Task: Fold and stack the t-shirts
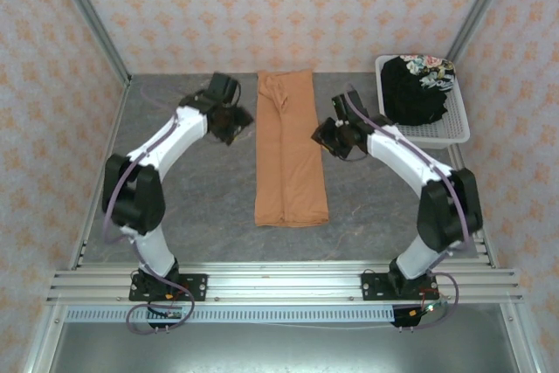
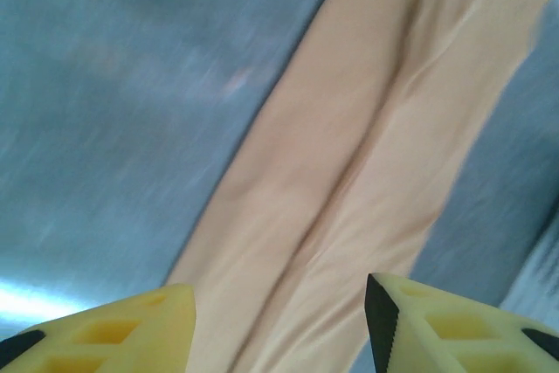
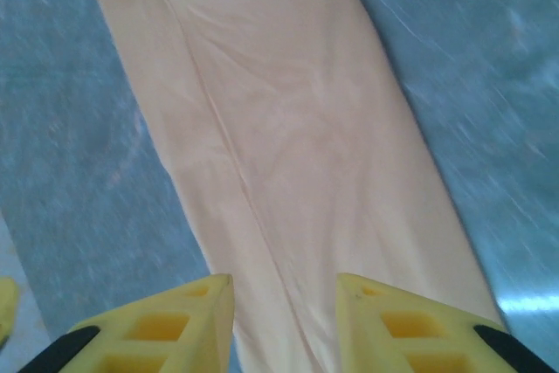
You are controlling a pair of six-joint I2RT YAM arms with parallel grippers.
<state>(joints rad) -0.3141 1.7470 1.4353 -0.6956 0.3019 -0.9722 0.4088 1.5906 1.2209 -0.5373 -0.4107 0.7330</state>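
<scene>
The light orange t-shirt (image 1: 288,150) lies folded into a long narrow strip down the middle of the table, plain side up. It also fills the left wrist view as the orange t-shirt (image 2: 349,172) and the right wrist view as the same strip (image 3: 288,146). My left gripper (image 1: 234,121) hovers just left of the strip's far half, open and empty (image 2: 279,325). My right gripper (image 1: 334,137) hovers just right of it, open and empty (image 3: 284,321). The black t-shirt (image 1: 417,89) with a floral patch sits bunched in the basket.
A white mesh basket (image 1: 454,133) stands at the back right corner of the grey table (image 1: 192,207). Patterned walls close in the back and both sides. A metal rail (image 1: 279,284) runs along the near edge by the arm bases.
</scene>
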